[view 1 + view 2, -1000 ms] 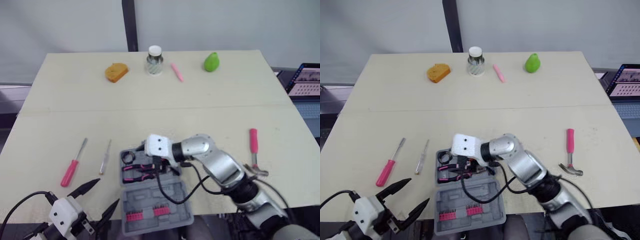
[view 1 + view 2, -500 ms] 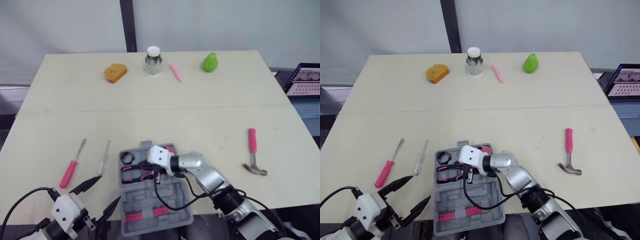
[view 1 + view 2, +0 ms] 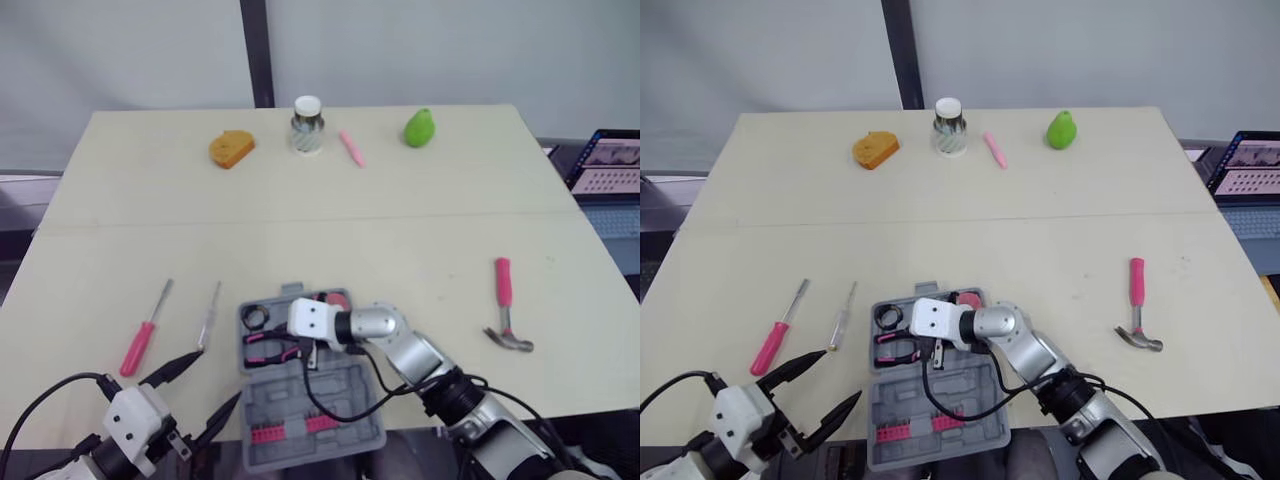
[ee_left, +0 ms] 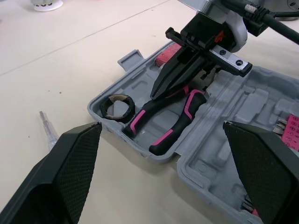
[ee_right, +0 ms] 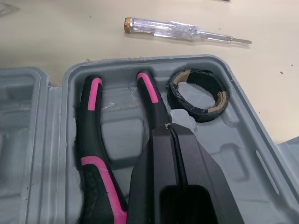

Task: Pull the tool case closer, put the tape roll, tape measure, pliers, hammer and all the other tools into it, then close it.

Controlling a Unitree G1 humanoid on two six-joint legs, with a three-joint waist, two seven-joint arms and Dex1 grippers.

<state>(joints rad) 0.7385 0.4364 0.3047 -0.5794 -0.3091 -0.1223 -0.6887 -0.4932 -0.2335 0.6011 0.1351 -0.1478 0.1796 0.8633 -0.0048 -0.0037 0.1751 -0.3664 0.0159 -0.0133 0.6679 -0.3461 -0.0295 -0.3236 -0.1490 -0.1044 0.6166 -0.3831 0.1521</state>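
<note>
The tool case (image 3: 285, 395) lies open at the near edge of the table (image 3: 350, 230), in front of the robot, with both moulded grey halves facing up. The far half holds the pliers (image 4: 173, 126), which have black-and-pink handles, and the black tape roll (image 4: 117, 106) just beside them. A pink item (image 3: 335, 298) at the far rim is probably the tape measure. The near half carries pink bit strips (image 3: 266, 432). The right gripper (image 4: 159, 88) is inside the far half with its fingers pressed together, holding nothing, and its tip rests on a pliers handle. The step in hand appears to be seating the pliers. Press straight down and lightly until both handles lie flush in the recess, because a sideways push could slide the case or dislodge the tape roll. Then lift vertically clear of the rim. The left gripper (image 3: 217, 380) hovers wide open and empty at the near left edge of the table. The hammer (image 3: 507, 310) lies well apart to the right. The pink-handled screwdriver (image 3: 143, 335) and the clear-handled screwdriver (image 3: 208, 315) lie to the left of the case.
</note>
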